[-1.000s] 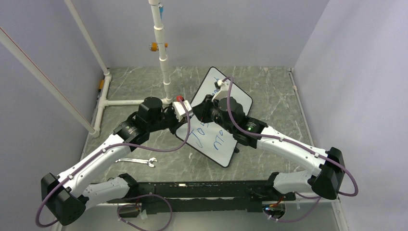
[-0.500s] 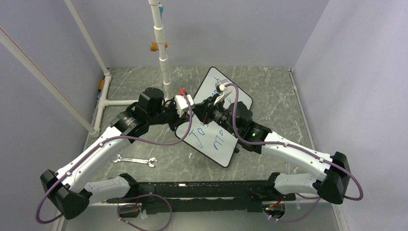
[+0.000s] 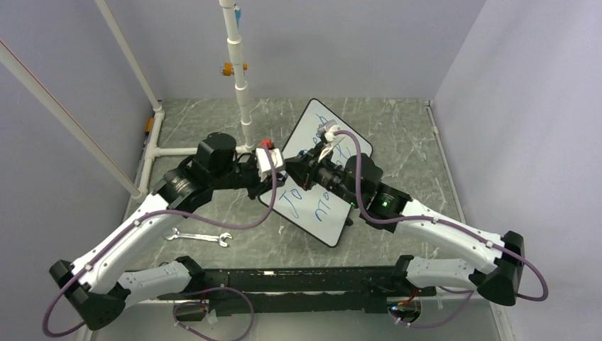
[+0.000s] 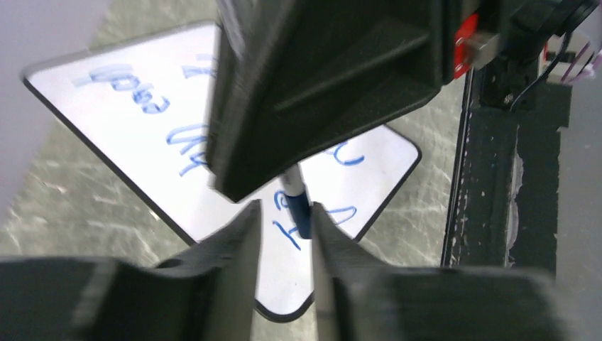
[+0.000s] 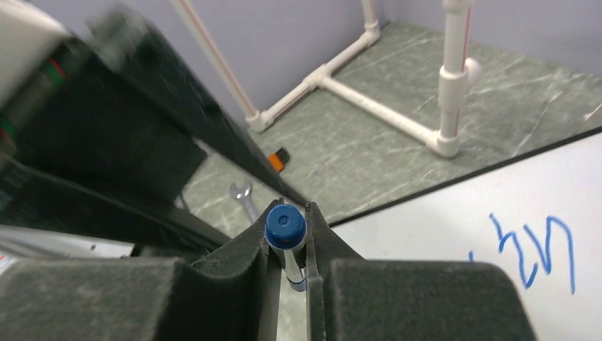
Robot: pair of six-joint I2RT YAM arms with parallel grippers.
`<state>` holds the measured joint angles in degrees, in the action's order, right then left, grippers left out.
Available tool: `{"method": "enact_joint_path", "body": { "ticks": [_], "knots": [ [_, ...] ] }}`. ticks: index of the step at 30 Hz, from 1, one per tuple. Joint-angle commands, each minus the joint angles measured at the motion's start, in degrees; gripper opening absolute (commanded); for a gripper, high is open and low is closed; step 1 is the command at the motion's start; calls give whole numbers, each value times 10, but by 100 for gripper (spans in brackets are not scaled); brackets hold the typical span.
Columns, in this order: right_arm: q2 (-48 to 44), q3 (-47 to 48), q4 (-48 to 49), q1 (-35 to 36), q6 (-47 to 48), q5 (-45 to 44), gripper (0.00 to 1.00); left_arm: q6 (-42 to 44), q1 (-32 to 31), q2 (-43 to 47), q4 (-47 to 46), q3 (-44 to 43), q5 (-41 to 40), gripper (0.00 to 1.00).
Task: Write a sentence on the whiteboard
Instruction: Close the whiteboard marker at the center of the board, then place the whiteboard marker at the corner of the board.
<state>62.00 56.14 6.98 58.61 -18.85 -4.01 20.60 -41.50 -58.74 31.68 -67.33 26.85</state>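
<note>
On the grey-green marbled tabletop [image 3: 412, 135]: one large glossy white, black-rimmed whiteboard [image 3: 321, 226], set cornerwise.
Sentence [image 3: 294, 199]: two lines of blue handwriting on the whiteboard, partly hidden by the arms.
Marker [image 5: 285, 226]: one, white barrel with blue ends, above the whiteboard's left edge.
Right gripper [image 5: 289, 210]: jaws clamped on the marker.
Left gripper [image 4: 285, 213]: jaws apart, flanking the marker's lower blue end.
Wrench [image 3: 199, 236]: one, silver, well apart from the whiteboard's near-left edge.
</note>
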Motion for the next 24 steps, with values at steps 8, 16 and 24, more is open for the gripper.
{"method": "enact_joint_path", "body": {
  "ticks": [8, 16, 24],
  "knots": [
    [-114, -8, -102, 13, 24, 26, 0, 27, -4, 113, 25, -29, 63, 78],
    [-162, -49, -36, 11, 80, 212, 0, -89, -3, 99, -17, -16, 169, 79],
    [-152, -14, -40, 10, 113, 311, 0, -183, -3, 58, -70, 20, 289, 75]
  ]
}}
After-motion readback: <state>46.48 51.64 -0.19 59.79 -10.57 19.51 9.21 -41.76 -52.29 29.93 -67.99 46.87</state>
